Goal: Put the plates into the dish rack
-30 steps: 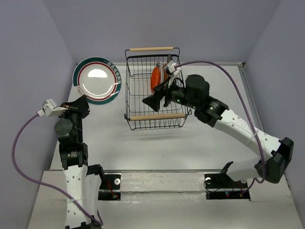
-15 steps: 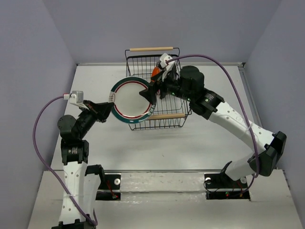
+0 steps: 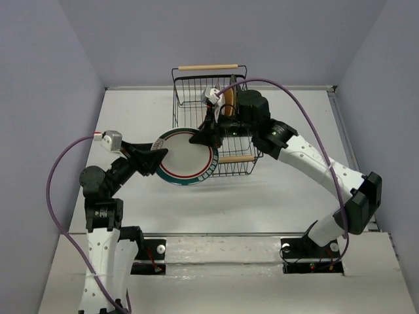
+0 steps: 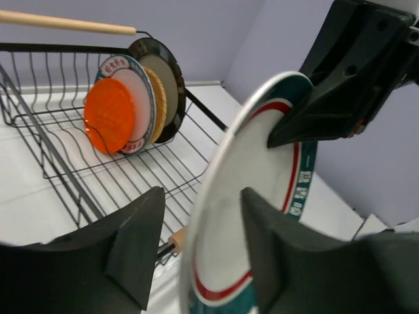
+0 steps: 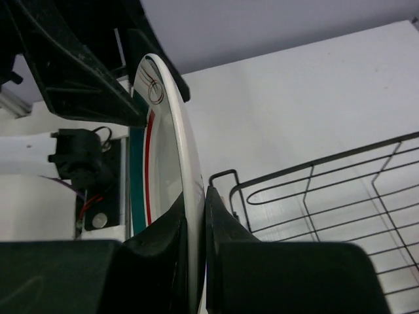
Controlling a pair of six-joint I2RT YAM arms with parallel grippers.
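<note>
A white plate (image 3: 186,157) with a teal rim and a red line hangs on edge just off the dish rack's (image 3: 196,98) front left corner. My right gripper (image 3: 200,137) is shut on its upper rim; in the right wrist view both fingers (image 5: 195,199) pinch the plate (image 5: 163,150). My left gripper (image 3: 156,159) stands open around the opposite rim, its fingers (image 4: 203,216) apart on either side of the plate (image 4: 249,196). In the rack (image 4: 65,150) stand an orange plate (image 4: 108,114), a white printed-rim plate (image 4: 134,98), a tan plate (image 4: 157,98) and a black-rimmed plate (image 4: 163,72).
The rack has a far wooden handle (image 3: 208,67) and a near one (image 3: 236,159), which lies just behind the held plate. The standing plates are toward the rack's back right. Purple cables loop from both wrists. Grey walls close the table on three sides.
The left arm carried the plate from the table's back left to the rack's front. The right gripper then closed on its rim, and the left gripper opened.
</note>
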